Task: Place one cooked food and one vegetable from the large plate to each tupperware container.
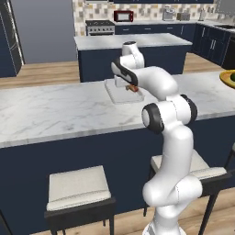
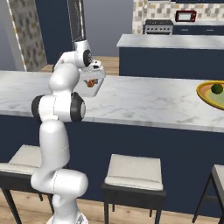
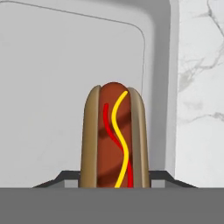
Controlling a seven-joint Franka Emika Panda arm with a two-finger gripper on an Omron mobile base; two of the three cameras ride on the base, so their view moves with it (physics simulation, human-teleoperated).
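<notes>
A marble counter (image 1: pixel 55 110) spanned the scene, three cushioned stools (image 1: pixel 79 187) tucked under its near side. Beyond it stood a navy island (image 1: pixel 133 57), with a stove (image 1: pixel 100 27) and red microwave (image 1: pixel 123 16) farther back.

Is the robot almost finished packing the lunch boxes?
Not yet. Nothing looks packed so far. The gripper holds a hot dog over a white container that looks bare. A green vegetable waits on the large plate.
</notes>
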